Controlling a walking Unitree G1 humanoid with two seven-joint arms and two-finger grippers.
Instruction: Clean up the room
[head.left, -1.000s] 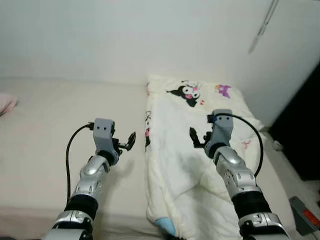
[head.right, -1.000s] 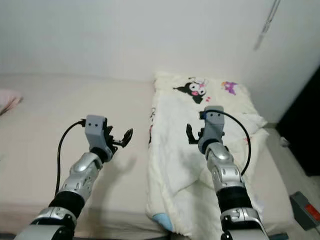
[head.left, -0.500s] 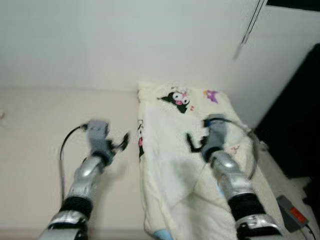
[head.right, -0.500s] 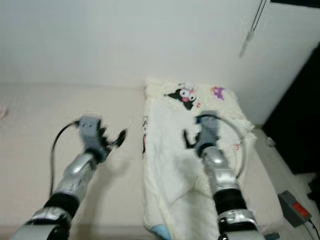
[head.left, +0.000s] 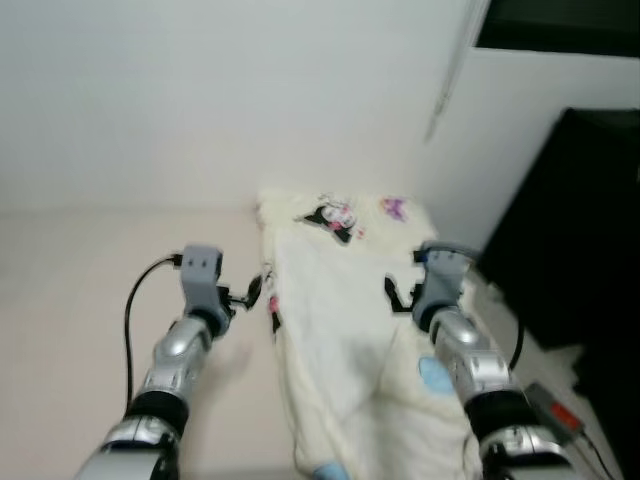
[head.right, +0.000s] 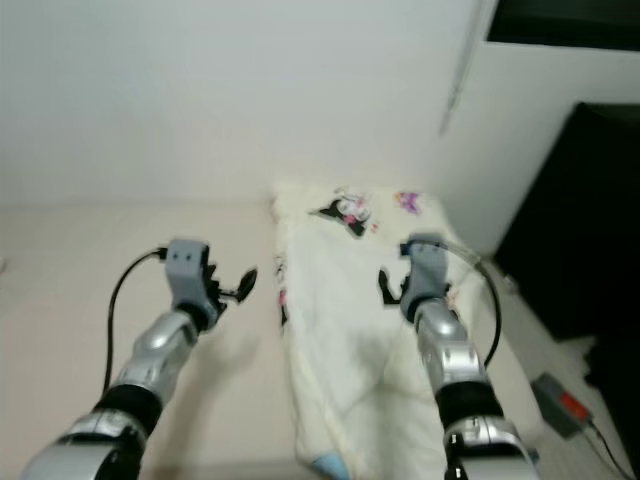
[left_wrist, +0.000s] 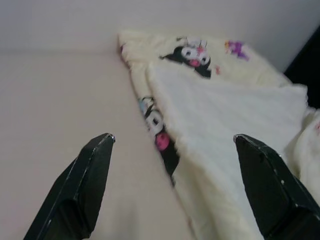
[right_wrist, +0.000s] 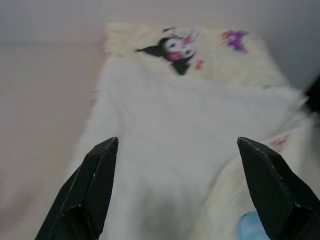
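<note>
1. While no writing can be read, the cream fleece blanket with black cartoon prints (head.left: 340, 330) lies rumpled at centre frame on the beige bed (head.left: 70, 300).
2. Left hand (head.left: 250, 292), fingers wide, hovers beside its left edge.
3. Right hand (head.left: 398, 296), fingers wide, hovers above it.

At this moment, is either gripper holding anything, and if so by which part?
Nothing is held. The left gripper hovers open beside, and the right gripper open above, the cream cartoon-print blanket on the beige bed.
</note>
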